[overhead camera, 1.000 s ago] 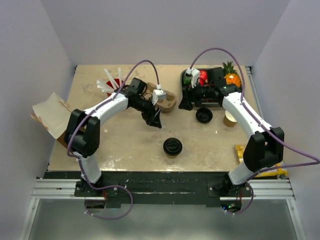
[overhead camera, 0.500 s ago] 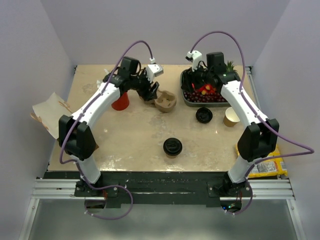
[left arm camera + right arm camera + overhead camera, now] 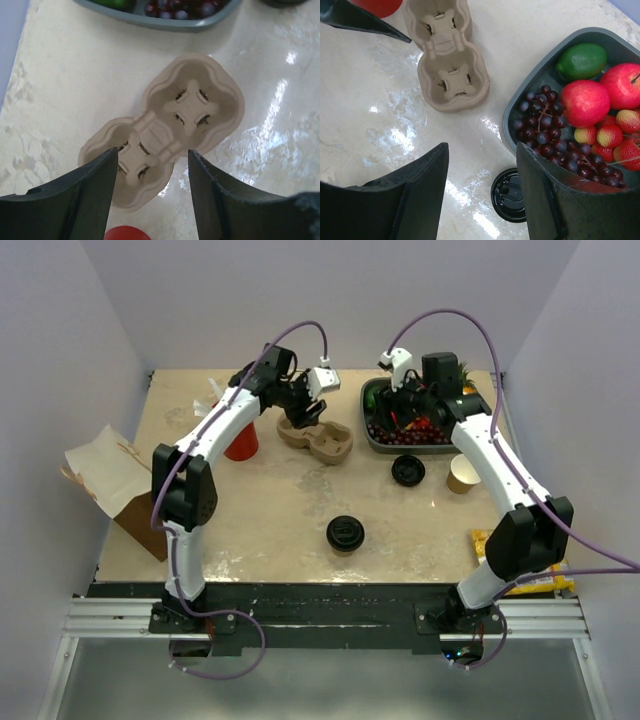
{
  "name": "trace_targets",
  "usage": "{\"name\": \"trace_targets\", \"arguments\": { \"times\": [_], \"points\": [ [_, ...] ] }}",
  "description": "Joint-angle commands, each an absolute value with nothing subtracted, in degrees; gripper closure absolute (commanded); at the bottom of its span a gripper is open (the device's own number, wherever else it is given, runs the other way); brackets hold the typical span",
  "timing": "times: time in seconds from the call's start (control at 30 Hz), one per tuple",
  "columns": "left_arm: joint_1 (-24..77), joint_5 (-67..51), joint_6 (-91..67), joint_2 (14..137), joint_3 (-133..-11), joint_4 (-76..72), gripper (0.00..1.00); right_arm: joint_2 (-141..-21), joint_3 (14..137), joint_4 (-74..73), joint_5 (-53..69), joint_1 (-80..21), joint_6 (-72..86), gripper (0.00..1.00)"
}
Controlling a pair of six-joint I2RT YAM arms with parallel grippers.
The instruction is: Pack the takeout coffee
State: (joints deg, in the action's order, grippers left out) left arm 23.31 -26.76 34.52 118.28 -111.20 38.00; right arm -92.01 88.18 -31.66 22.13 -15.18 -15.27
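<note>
Your left hand (image 3: 152, 160) just swung over the cup carrier (image 3: 170, 130); it and your right hand (image 3: 482, 150) are half-open, empty. The takeout coffee (image 3: 344, 533) sits nearer to you than both, untouched.

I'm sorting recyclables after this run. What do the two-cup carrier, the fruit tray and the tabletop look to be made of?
Two-cup carrier: likely moulded paper pulp; matte tan, soft rounded ridges, no shine. Fruit tray: probably plastic; smooth grey wall, rounded rim. Tabletop: glossy beige marbled surface with bright glare patches; stone or laminate, the look leaves it open.
</note>
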Motion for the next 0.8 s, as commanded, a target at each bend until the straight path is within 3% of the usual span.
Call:
{"name": "trace_targets", "arguments": {
  "times": [0.0, 0.2, 0.37, 0.67, 0.77],
  "points": [
    [22.9, -35.7, 61.5, 117.9, -114.4, 48.1, 0.38, -89.2, 86.3, -30.8, 24.3, -14.2, -17.5, 0.41],
    [22.9, -33.9, 70.7, 129.4, -129.6, 60.0, 0.45, -86.0, 82.0, -30.3, 26.5, -13.7, -17.6, 0.42],
    [22.9, -33.7, 71.8, 130.9, -129.0, 58.7, 0.46, -84.8, 78.8, -30.1, 27.3, -13.5, -17.3, 0.42],
    [22.0, -26.7, 48.5, 125.8, -121.1, 44.2, 0.48, -86.0, 78.4, -29.9, 26.9, -12.7, -17.0, 0.42],
    [22.0, -18.5, 37.7, 123.8, -118.5, 38.6, 0.46, -86.7, 78.7, -30.0, 26.5, -12.7, -16.8, 0.42]
  ]
}}
